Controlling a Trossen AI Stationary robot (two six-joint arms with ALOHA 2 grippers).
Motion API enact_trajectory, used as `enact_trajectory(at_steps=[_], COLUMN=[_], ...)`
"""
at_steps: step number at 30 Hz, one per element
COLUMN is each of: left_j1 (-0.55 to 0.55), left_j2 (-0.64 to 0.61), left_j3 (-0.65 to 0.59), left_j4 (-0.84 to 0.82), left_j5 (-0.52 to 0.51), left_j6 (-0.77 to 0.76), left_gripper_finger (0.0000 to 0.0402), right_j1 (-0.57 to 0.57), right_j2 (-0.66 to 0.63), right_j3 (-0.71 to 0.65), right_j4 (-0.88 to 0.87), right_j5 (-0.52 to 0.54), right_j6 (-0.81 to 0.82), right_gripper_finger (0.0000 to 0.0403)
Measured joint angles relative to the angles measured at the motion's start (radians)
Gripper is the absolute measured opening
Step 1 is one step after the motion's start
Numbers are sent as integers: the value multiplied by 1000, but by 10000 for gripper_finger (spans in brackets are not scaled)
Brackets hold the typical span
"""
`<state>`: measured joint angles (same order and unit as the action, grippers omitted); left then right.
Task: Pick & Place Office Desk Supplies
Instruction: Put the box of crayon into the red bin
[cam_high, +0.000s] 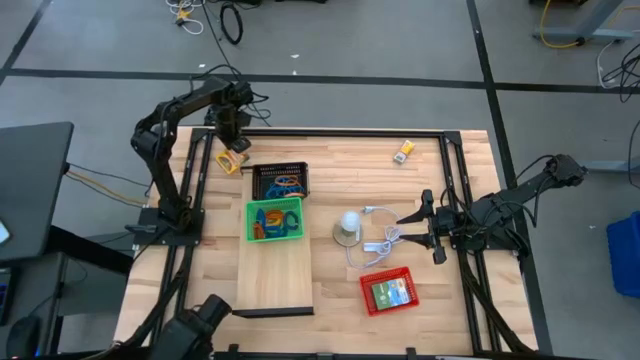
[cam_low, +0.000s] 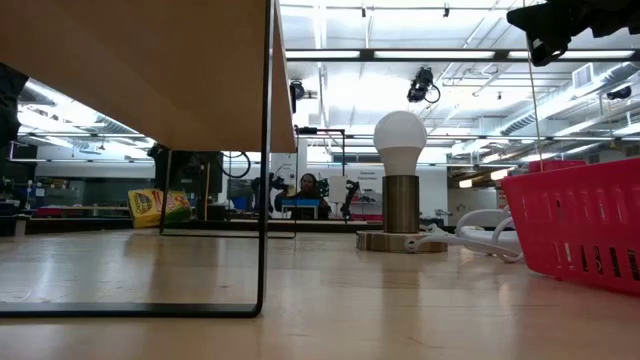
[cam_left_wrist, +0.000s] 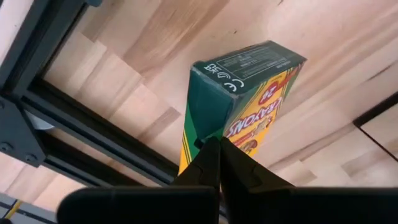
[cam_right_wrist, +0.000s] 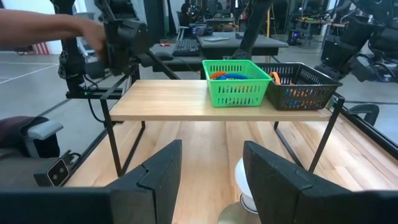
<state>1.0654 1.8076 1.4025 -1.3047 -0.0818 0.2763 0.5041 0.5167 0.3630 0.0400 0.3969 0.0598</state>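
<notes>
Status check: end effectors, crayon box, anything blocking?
Left end effector shut on crayon box, far-left table corner. Right end effector open, idle beside lamp. Nothing blocking visible.

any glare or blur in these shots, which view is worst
Low view: ceiling lights blow out behind the white bulb, and the shelf underside overhead is in shade. Left wrist view: the crayon box is sharp, print readable. High view: evenly lit, no glare.

A printed card crayon box, smooth with a slight sheen, is being shown against the pale, matt wood-grain table. Plastic mesh trays in green and black are being displayed on a smooth wooden board carried by thin black metal legs.
</notes>
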Motion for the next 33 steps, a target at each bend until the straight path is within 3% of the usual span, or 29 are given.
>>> enact_trajectory(at_steps=[9,14,25,29,33], left_j1=[-26,-26,-33,-70,-114], left_j2=[-68,-102,-113,-113,-113], left_j3=[2,3,5,-21,-87], left_j4=[-35,-36,-81,-80,-25], left_j5=[-23,-32,30,19,-101], left_j6=[-8,-8,-12,-16,-16], left_gripper_finger=[0,0,2,33,86], right_j1=[0,0,-37,-39,-39], right_j2=[0,0,0,4,8], right_j3=[0,0,-56,-62,-62], right_j4=[0,0,16,9,9], right_j5=[3,57,50,70,72], right_j6=[-18,-25,14,23,13], right_gripper_finger=[181,181,181,181,181])
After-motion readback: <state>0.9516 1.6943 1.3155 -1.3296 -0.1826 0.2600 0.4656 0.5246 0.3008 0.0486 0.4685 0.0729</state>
